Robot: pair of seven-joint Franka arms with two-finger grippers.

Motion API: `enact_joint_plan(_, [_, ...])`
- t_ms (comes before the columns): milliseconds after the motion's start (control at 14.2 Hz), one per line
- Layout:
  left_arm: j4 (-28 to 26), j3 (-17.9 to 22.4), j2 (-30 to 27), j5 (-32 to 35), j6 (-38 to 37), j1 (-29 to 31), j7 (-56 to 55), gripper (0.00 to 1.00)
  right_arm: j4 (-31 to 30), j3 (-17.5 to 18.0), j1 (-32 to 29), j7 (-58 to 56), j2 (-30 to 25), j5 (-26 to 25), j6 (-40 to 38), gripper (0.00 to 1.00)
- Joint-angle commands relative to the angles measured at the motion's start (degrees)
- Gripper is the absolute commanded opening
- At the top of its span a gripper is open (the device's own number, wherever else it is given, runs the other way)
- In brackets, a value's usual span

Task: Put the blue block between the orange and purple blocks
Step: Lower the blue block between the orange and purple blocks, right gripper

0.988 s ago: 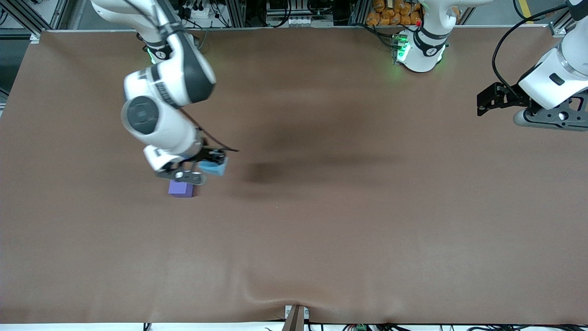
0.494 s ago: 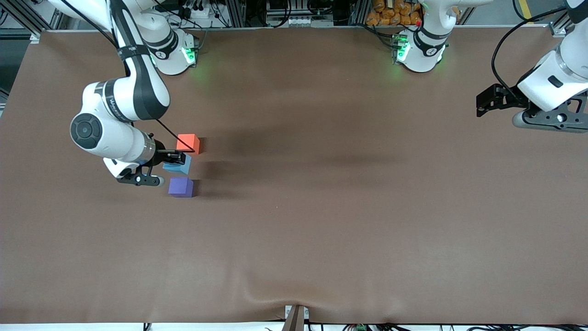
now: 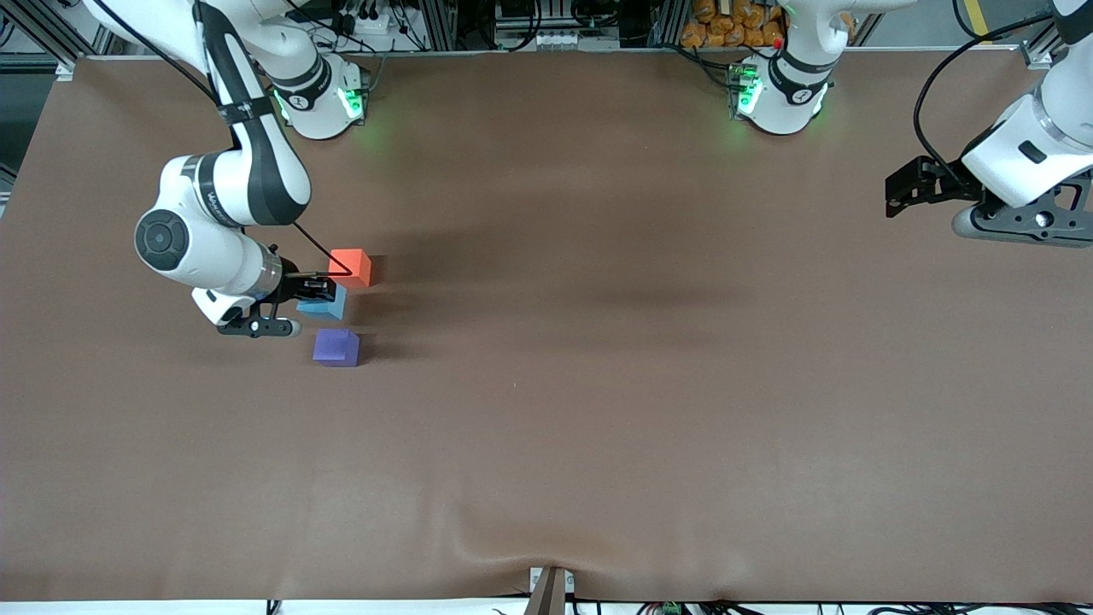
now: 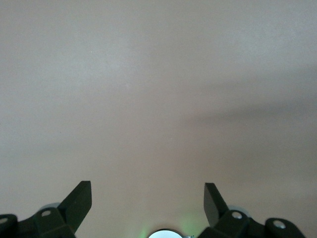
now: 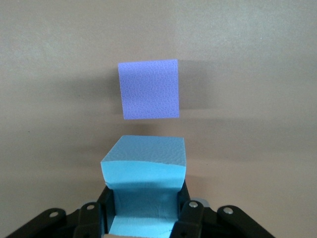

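Right gripper clamped on blue block, w/ orange block at its 1 o'clock, purple block at 6. We risk nudging orange on release. Left gripper waits, jaws wide, empty.

My matt black plastic claw pinches a grainy foam-like blue block, the purple block equally pebbled, over smooth brown cloth.

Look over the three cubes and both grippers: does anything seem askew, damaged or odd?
Nothing stands out. The right gripper holds the blue block between the orange block and purple block. The left gripper waits open over bare table.
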Motion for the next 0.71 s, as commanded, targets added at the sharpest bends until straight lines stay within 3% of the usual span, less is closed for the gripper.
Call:
enact_joint_plan(0, [0.93,-0.06,0.69,-0.08,0.09,0.1,0.55,1.0,-4.06,0.92,-0.74,-0.74,-2.44,-0.4,3.53,0.0])
enact_joint_plan(635, [0.93,-0.06,0.69,-0.08,0.09,0.19,0.55,1.0,-7.49,1.27,0.4,-0.91,0.9,-0.23,11.44,0.0])
